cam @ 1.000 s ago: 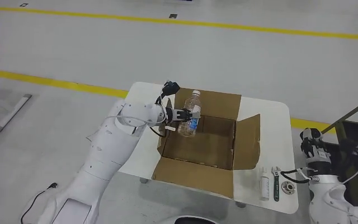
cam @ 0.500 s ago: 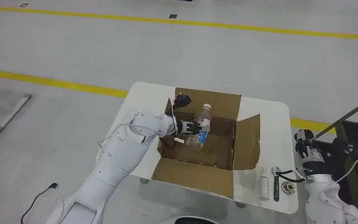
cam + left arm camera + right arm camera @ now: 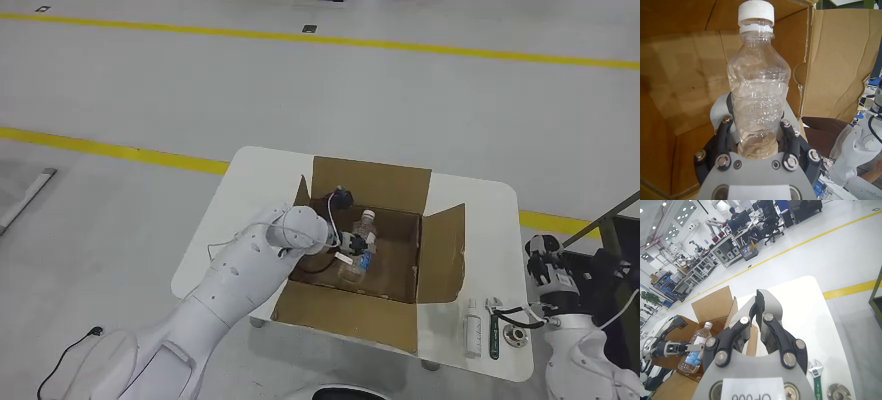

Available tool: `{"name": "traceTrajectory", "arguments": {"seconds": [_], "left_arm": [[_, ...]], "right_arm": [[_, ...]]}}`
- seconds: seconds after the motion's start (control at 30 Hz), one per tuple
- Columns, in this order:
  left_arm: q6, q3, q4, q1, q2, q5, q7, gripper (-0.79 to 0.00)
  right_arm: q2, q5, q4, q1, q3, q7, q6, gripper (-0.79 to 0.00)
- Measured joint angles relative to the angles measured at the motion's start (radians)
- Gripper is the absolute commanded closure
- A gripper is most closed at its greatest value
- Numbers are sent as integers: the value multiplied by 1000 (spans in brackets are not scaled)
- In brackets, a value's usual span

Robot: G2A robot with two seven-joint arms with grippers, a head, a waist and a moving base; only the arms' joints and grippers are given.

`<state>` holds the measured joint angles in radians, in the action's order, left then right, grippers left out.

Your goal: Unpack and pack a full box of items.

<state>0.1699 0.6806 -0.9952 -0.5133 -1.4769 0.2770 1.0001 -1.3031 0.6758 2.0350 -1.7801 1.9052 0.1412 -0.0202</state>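
Left hand (image 3: pixel 756 113) clamping clear bottle (image 3: pixel 757 75), blue-white label (image 3: pixel 693 354), within open cardboard box (image 3: pixel 345 312)

The box (image 3: pixel 350 280) stands open on the bench (image 3: pixel 480 205); its flaps (image 3: pixel 442 252) rise at twelve, three and nine o'clock, while the six o'clock flap hangs down outside, so the mouth is open from above; the left pincer (image 3: pixel 350 247) and its bottle (image 3: pixel 362 235) take up the middle of the cavity, with bare cardboard floor toward three o'clock; at five o'clock of the box a white bottle (image 3: pixel 473 327), a wrench (image 3: pixel 494 328) and a metal disc (image 3: pixel 516 334) crowd the bench corner; bare bench lies at two o'clock.
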Motion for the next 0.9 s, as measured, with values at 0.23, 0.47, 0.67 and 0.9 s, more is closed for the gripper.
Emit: {"name": "traceTrajectory", "arguments": {"seconds": [0.23,0.47,0.67,0.9], "left_arm": [[24,-21,13,24,-10,34,11,0],[24,-20,13,24,-10,34,11,0],[49,-40,-12,14,-12,90,18,0],[167,-103,5,29,-35,168,85,0]], "right_arm": [[-1,-4,6,-6,-1,5,-2,0],[-1,-14,4,-8,-6,13,-4,0],[-1,-13,-9,3,-11,15,-6,0],[0,-12,-14,8,-9,17,-8,0]]}}
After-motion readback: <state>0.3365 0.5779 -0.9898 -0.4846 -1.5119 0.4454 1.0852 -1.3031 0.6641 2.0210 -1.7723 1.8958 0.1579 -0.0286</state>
